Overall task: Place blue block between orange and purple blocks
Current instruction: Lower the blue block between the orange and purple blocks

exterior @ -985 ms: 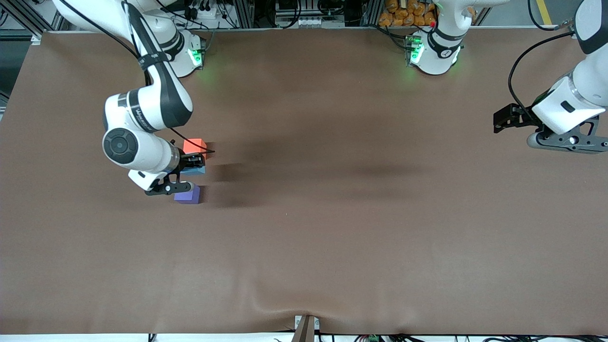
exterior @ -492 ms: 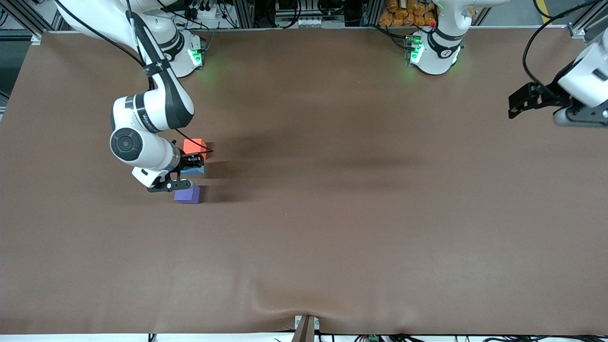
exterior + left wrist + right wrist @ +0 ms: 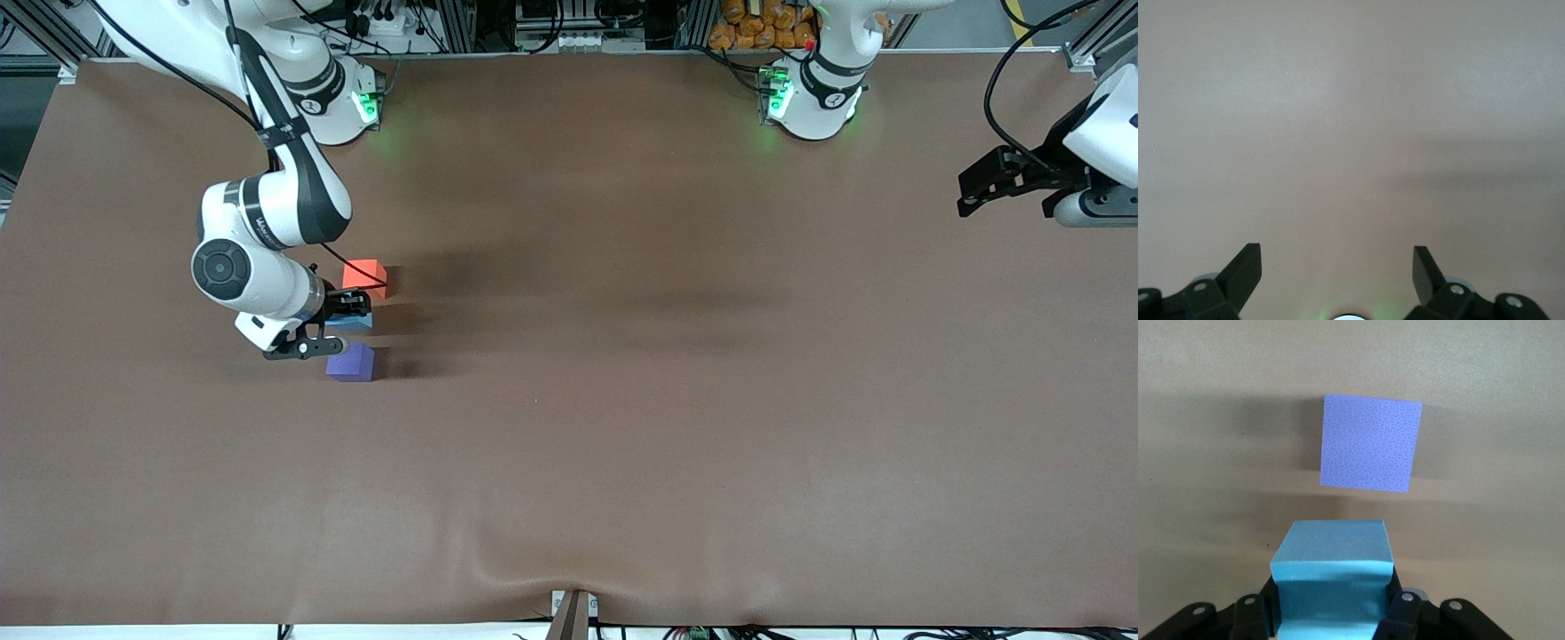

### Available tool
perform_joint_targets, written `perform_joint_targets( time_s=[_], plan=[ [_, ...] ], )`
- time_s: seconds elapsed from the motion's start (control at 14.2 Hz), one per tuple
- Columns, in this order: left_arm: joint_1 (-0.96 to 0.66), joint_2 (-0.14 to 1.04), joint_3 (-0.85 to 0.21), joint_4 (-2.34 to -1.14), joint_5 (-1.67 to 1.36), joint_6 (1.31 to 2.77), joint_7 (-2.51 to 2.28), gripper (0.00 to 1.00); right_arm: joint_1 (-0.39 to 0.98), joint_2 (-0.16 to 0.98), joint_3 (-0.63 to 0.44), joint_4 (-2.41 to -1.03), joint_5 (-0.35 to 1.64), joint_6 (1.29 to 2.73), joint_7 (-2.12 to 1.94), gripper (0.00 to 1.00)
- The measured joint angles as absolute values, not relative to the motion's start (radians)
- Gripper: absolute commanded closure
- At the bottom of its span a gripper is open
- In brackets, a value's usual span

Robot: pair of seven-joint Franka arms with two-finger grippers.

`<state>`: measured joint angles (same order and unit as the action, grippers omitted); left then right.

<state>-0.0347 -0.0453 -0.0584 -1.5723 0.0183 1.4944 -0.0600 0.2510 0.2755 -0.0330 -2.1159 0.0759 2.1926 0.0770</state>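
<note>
I have the small matte sky-blue cube (image 3: 1331, 577) pinched in the right end effector (image 3: 342, 313), whose fingers (image 3: 1399, 613) press on two opposite faces of it. In the front view the blue cube (image 3: 352, 323) sits in the gap between the bright orange-red matte cube (image 3: 364, 274) at its 12 o'clock and the violet-purple matte cube (image 3: 350, 363) at its 6 o'clock, all three toward the right arm's end of the brown tabletop (image 3: 622, 400).

I cannot tell whether the blue cube is touching down yet. To finish well, I judge I should lower straight until its base is flat, keep its faces square to the neighbours, then part the fingers only slightly (the gap to each neighbour looks slim) and lift vertically. Any sideways drift risks nudging the purple cube, which in the right wrist view (image 3: 1370, 443) lies just apart from the blue one.

The cubes look like foam: the purple top shows a fine pebbled, cell-like texture, the blue faces are smoother with crisp edges. They should be light and grippy, so they may cling to a finger on release. The tabletop covering is a dull, faintly rippled sheet.

The left end effector (image 3: 1022, 178) waits over the tabletop's edge at the left arm's end, its fingers (image 3: 1245, 267) spread wide and holding nothing.
</note>
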Motion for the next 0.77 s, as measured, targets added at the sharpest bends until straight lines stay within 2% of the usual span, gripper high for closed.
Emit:
perform_joint_targets(
  time_s=[0.77],
  plan=[
    [-0.035, -0.036, -0.059, -1.579, 0.009, 1.489, -0.060, 0.00, 0.246, 0.279, -0.033, -2.180, 0.076, 2.297, 0.077, 0.93]
  ],
)
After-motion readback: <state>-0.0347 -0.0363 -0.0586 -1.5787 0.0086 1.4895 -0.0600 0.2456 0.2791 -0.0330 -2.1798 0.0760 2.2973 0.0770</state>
